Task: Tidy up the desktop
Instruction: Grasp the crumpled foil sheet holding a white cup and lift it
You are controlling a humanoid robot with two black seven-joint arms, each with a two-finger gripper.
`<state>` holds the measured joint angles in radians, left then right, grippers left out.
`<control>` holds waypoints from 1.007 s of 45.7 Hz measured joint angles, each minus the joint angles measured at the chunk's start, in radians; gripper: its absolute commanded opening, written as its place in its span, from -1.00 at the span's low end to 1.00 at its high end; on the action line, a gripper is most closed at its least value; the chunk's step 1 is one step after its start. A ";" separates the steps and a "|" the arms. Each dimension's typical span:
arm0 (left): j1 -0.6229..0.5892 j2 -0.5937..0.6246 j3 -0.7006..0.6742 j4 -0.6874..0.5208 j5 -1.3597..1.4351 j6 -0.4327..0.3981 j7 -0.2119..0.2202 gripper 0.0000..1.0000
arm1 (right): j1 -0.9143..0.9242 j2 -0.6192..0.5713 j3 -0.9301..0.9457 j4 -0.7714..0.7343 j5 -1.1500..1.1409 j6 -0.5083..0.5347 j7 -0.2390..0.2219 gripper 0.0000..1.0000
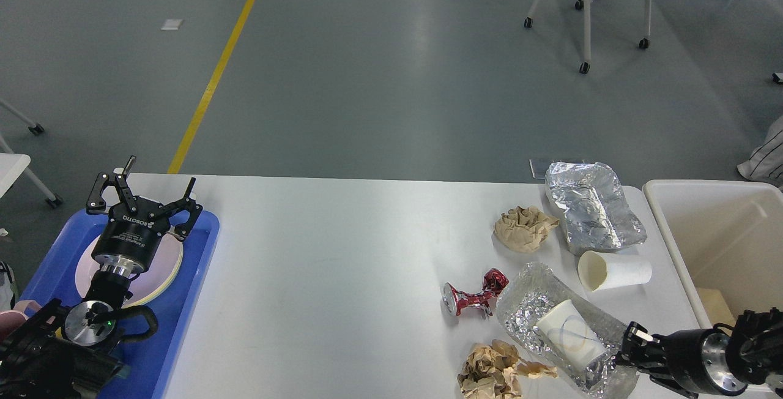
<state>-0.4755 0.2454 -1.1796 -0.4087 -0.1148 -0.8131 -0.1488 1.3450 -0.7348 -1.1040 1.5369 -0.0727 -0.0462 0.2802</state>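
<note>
A: Litter lies nearest, at five o'clock on the desk [342,246]: crumpled paper [492,371], a foil tray [538,301] holding a cup [569,331]. Right pincer [624,350] touches that tray's rim; whether apart or together, I cannot tell.

B: Left side?

A: Left pincer [144,194], fingers spread, empty, hovers over the blue tray [196,264] at nine o'clock. Probably parked.

B: Farther?

A: A crushed can [474,298], loose cup [615,270], more foil [590,206], grouped beside the bin [722,234] at three o'clock, likely their destination.

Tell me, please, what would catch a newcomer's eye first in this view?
Probably the litter at the right end of the desktop: two crumpled foil trays, a crushed red can, paper cups and brown paper wads. The right gripper reaches the near foil tray, while the left gripper hangs open over the blue tray.
</note>
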 measured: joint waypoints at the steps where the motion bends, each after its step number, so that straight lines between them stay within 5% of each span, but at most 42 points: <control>1: 0.000 0.000 0.000 0.000 0.000 0.000 0.000 0.96 | 0.010 -0.005 -0.005 0.010 -0.004 0.000 0.000 -1.00; 15: 0.000 0.000 0.000 0.000 0.000 0.000 0.000 0.96 | 0.261 -0.021 -0.144 0.110 -0.020 0.020 0.001 -1.00; 25: 0.000 0.000 0.000 0.000 0.000 0.000 0.000 0.96 | 0.542 0.004 -0.207 0.107 -0.026 0.219 0.001 -1.00; 32: 0.000 0.000 0.000 0.000 0.000 0.000 0.000 0.96 | 0.680 0.101 -0.208 0.105 -0.026 0.338 0.000 -1.00; 46: 0.000 0.000 0.000 -0.001 0.000 0.000 0.000 0.96 | 0.798 0.332 -0.201 0.076 -0.027 0.361 -0.001 -1.00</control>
<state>-0.4756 0.2454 -1.1796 -0.4093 -0.1149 -0.8130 -0.1488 2.1427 -0.4024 -1.3047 1.6127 -0.0997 0.3144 0.2795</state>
